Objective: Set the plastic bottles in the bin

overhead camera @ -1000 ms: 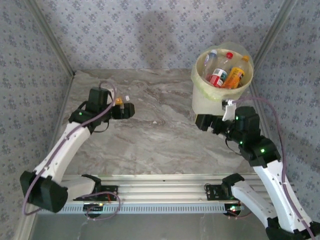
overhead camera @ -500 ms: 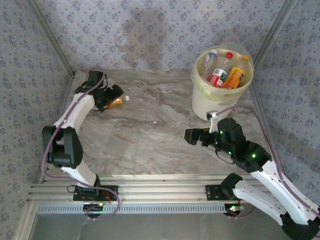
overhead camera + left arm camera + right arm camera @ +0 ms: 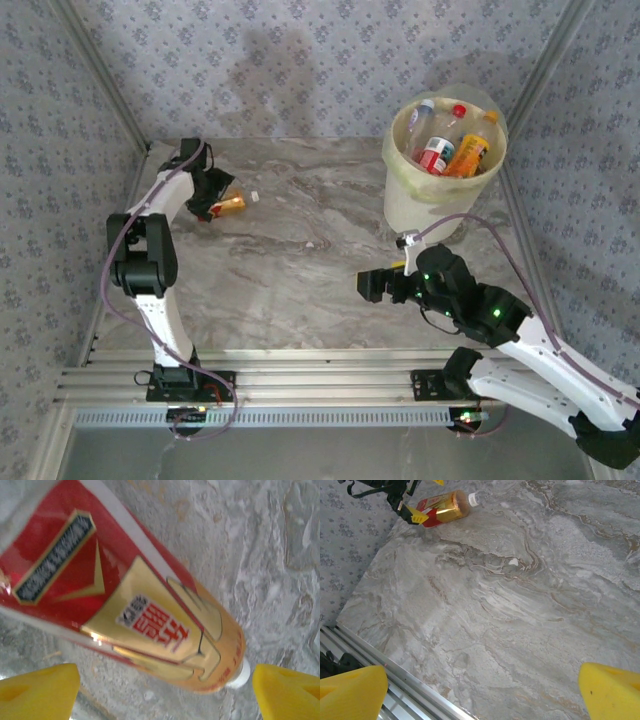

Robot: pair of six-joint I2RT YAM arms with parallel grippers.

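Here, a red-and-gold labelled bottle (image 3: 125,595) lies on its side at the table's (image 3: 320,260) far left, well apart from the bin (image 3: 408,205). The left gripper (image 3: 162,690) straddles it, jaws spread, apparently not yet touching. The right gripper (image 3: 480,690) hangs spread, empty. Probably light, smooth and crushable, so grip gently mid-label.
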